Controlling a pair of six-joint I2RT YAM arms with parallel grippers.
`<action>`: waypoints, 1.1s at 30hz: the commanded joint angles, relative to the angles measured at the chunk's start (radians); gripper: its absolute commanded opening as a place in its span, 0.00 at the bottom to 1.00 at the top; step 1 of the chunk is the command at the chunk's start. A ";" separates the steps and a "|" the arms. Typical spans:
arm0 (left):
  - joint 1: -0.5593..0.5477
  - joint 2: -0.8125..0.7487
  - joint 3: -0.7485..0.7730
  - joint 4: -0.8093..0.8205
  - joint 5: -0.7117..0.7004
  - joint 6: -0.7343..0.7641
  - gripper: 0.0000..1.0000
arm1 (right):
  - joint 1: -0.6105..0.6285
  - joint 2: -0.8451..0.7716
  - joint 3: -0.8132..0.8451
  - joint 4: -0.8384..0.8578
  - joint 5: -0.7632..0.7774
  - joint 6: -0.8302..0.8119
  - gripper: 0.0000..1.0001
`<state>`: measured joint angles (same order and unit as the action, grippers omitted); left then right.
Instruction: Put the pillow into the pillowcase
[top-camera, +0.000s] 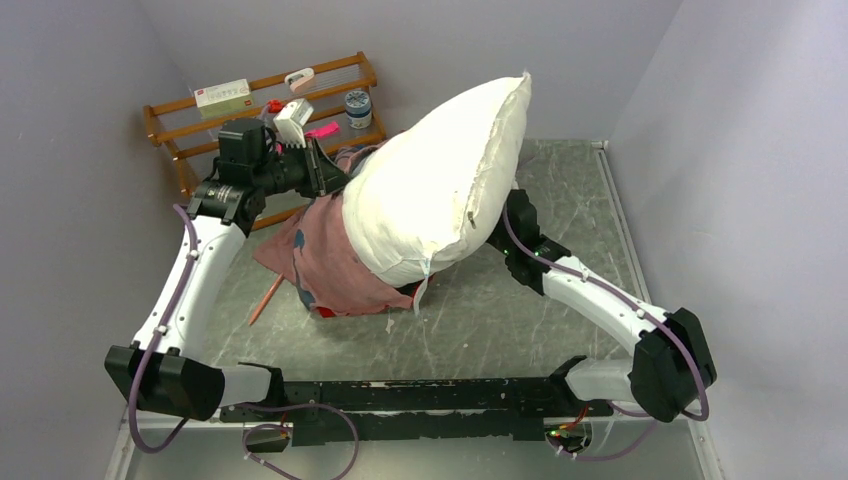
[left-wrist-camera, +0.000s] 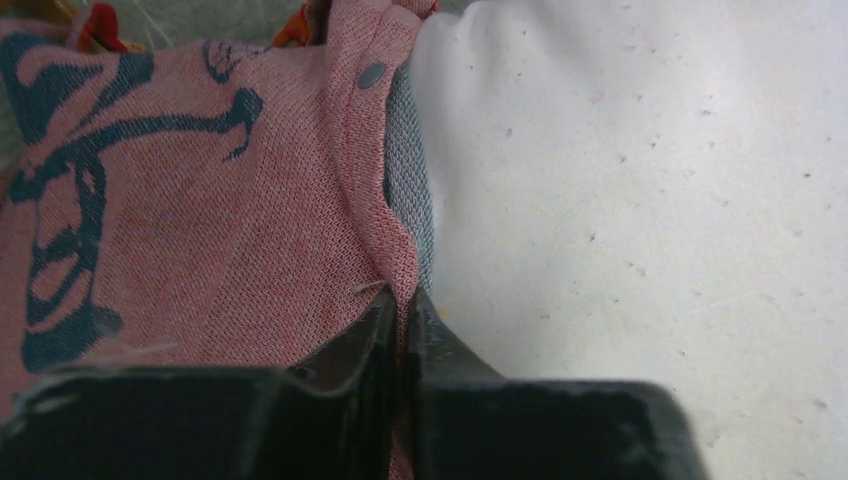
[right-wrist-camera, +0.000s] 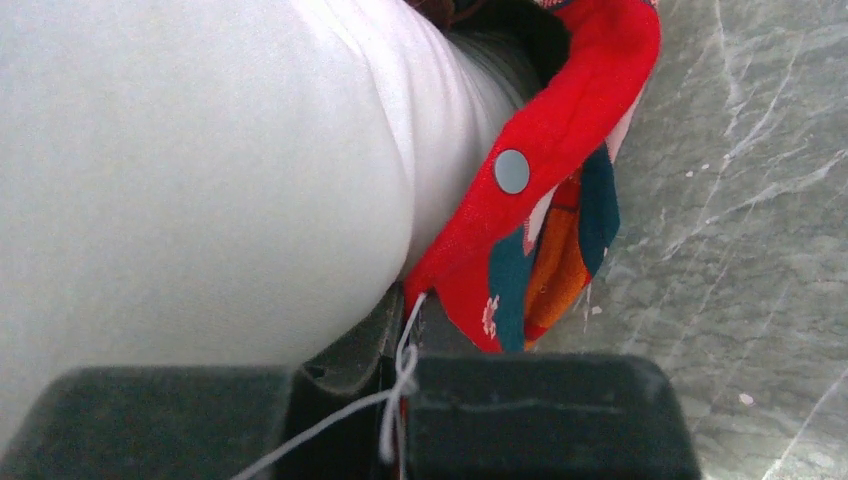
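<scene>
Plainly the soft, plump pillow (top-camera: 440, 180) stood half out of the limp pillowcase (top-camera: 325, 260) on the table (top-camera: 560, 300); its hem was the place to hold; the left hand (left-wrist-camera: 402, 310) pinched that hem; the right hand (right-wrist-camera: 405, 330), closed, seemingly nipped it too.

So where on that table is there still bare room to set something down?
Bare table runs between the pillowcase and the arm bases, and behind the right arm by the wall. Centre and back left are crowded: pillow, rack, left arm.

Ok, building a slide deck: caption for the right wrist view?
Right gripper pinches the red pillowcase hem below its snap, the white pillow pressed alongside.
</scene>
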<state>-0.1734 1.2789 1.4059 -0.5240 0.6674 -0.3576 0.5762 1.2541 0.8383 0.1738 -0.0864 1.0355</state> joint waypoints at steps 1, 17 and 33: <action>0.002 -0.008 0.074 0.030 -0.027 0.004 0.05 | 0.007 -0.007 0.117 0.021 0.056 -0.021 0.00; 0.002 -0.045 0.101 0.932 0.188 -0.869 0.05 | -0.146 -0.028 0.672 -0.167 0.255 -0.047 0.00; -0.004 0.031 0.273 0.933 0.108 -0.923 0.05 | -0.154 -0.088 0.770 -0.205 0.293 -0.030 0.00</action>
<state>-0.1734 1.4803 1.7386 0.2592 0.8101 -1.2350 0.4328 1.1248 1.3682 -0.1783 0.0299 1.1107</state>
